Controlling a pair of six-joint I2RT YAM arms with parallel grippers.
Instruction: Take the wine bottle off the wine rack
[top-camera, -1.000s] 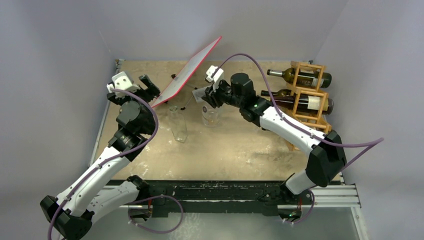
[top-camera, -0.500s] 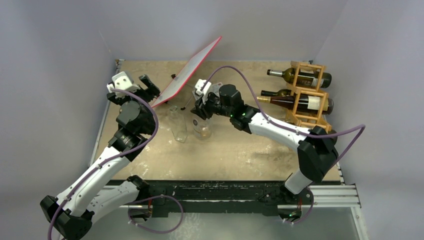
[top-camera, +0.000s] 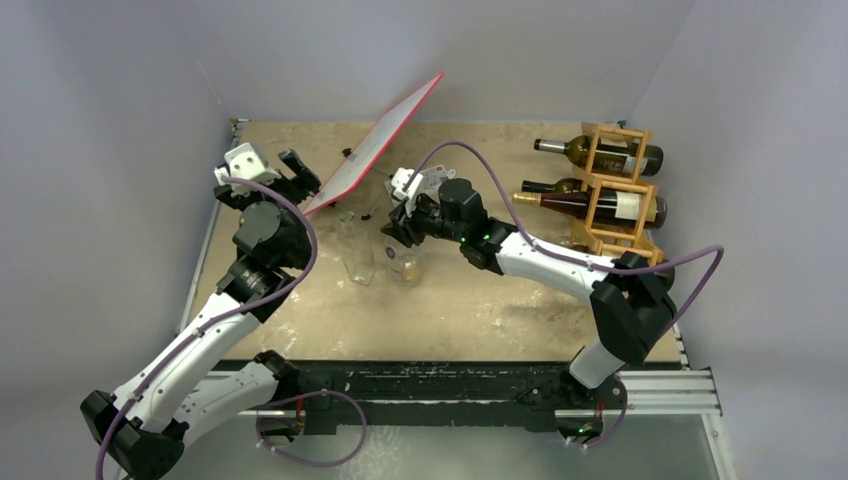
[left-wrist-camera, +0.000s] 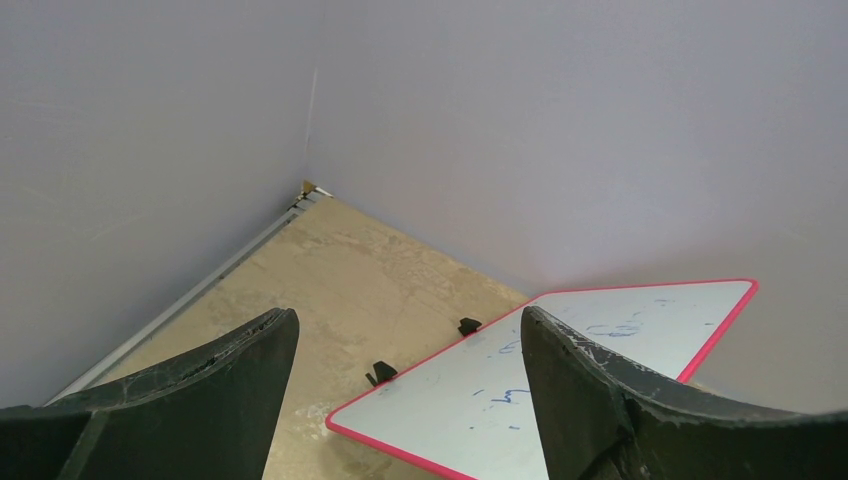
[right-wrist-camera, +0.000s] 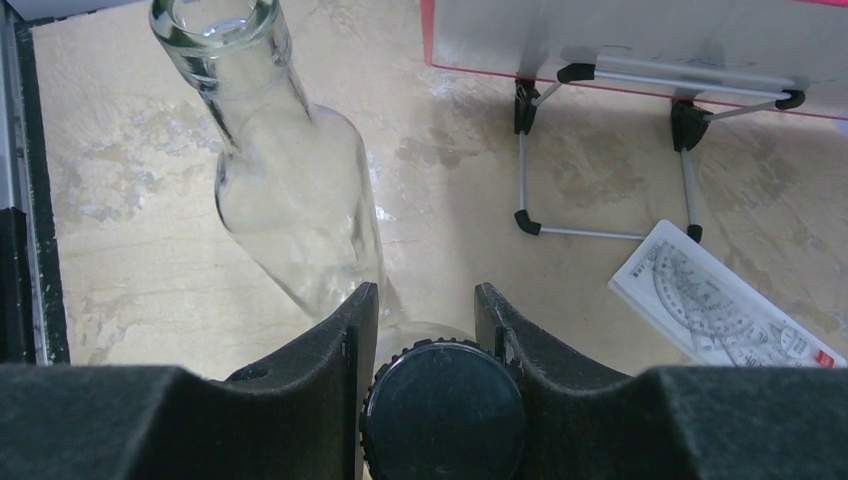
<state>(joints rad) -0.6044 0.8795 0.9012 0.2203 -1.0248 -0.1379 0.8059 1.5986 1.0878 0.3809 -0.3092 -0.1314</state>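
Left pincer (left-wrist-camera: 407, 330) agape and aloft; right pincer (right-wrist-camera: 425, 300) clamped tight.

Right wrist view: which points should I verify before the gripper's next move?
1. Right gripper shut on the black round cap of the capped glass bottle: ok.
2. That bottle resting on the beige table: cannot tell.
3. Room beside the clear uncapped glass bottle: not ok, it is close by one finger.
4. Left gripper open, empty: ok.
5. Light-brown wooden lattice wine rack emptied: not ok, dark glass wine bottles lie in it.
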